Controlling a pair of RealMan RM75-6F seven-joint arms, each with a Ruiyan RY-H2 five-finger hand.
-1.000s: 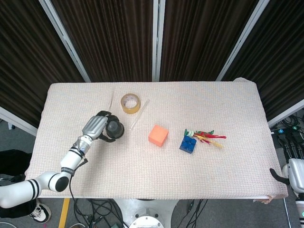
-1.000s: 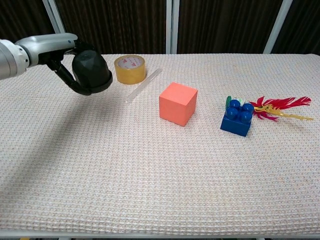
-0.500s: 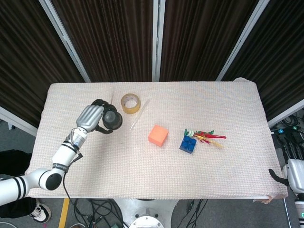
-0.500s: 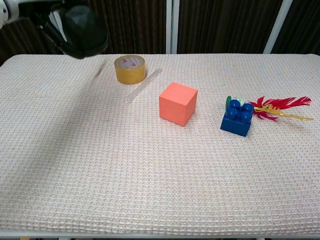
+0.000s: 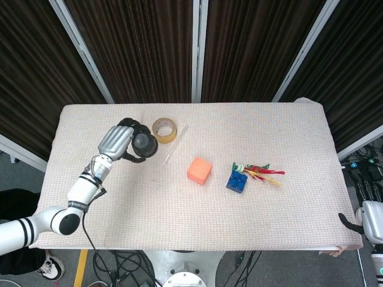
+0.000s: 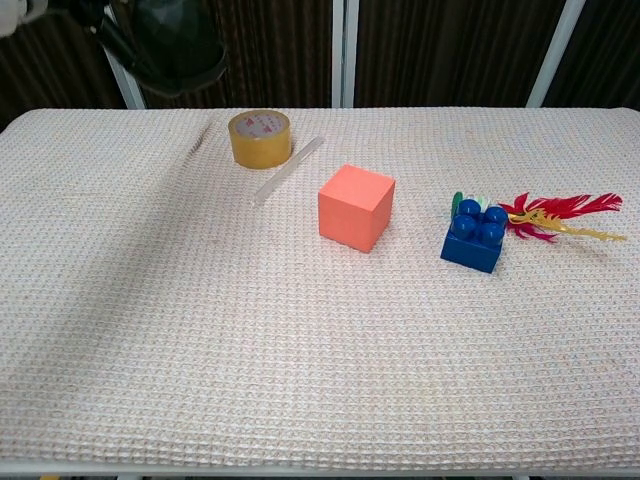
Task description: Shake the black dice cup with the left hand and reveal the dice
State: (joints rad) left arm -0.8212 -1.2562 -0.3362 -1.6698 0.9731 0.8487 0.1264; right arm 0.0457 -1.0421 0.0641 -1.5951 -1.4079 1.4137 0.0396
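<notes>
The left hand has the black dice cup wrapped in its fingers, which are clamped around the cup's body, and it is holding it well up off the surface. A second ago the cup was lower and nearer the middle of the cloth, hanging just over it; half a second ago it had swung up and away toward the back; now it has come a little toward the tape roll again and sits high enough that the chest view shows most of it right at the top edge. That up-and-across travel reads to me as the shake itself under way, not a carry to some new place.

No dice show anywhere, neither under the fingers nor on the cloth below them, so I cannot tell whether they are riding inside the cup or were never there. The reveal is not yet done either way.

Beyond the fingers toward the middle lie a clear rod, an orange cube, a blue brick and a bunch of coloured feathers, all well apart from the cup and undisturbed. The right hand hangs off the near right corner, held wide open.
</notes>
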